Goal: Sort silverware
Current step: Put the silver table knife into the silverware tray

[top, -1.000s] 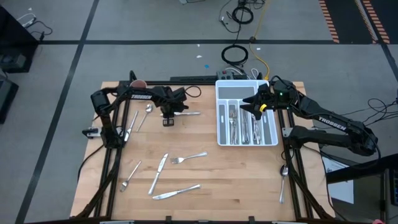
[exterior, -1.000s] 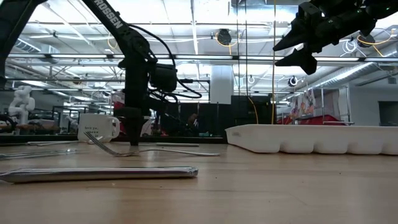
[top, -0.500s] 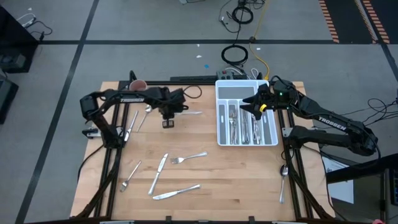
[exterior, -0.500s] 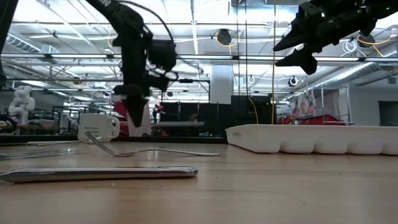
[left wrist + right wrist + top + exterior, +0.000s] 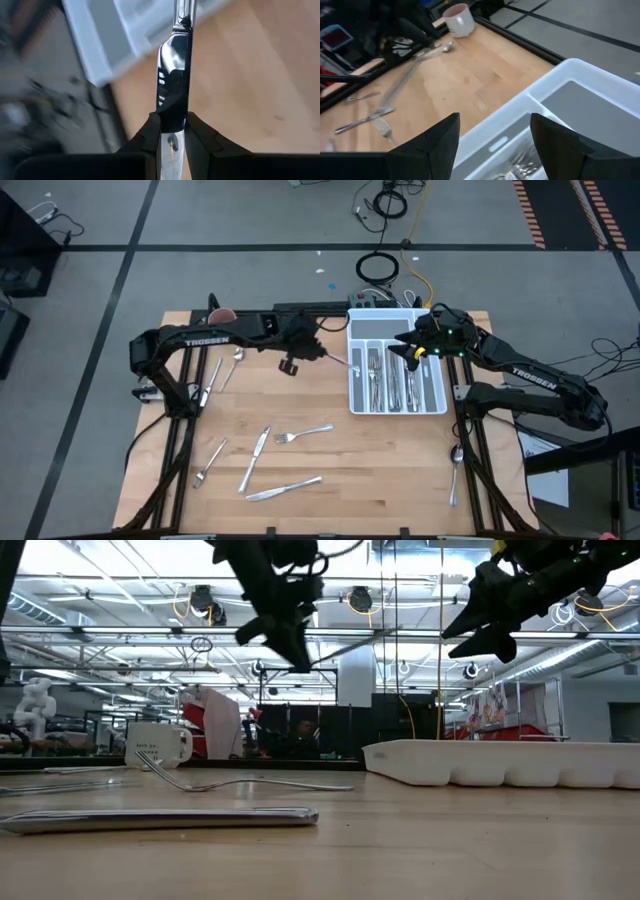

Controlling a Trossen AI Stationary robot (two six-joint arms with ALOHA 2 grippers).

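At the far left edge of the wooden table a knife and a spoon lie side by side near the mug at the back corner. Nearer the front lie a small fork, a second knife, a second fork and a third knife, all well apart from the tray. The left gripper is raised above the table, just left of the white tray, and its fingers are clamped on a fourth knife, whose shiny handle sticks out toward the tray's left side. Inside the tray, several forks and other silverware lie lengthwise in the long compartments. The right gripper hovers over the back part of the tray with its jaws spread wide and nothing between them. To the right of the tray, near the table's right edge by the frame, a second spoon lies alone.
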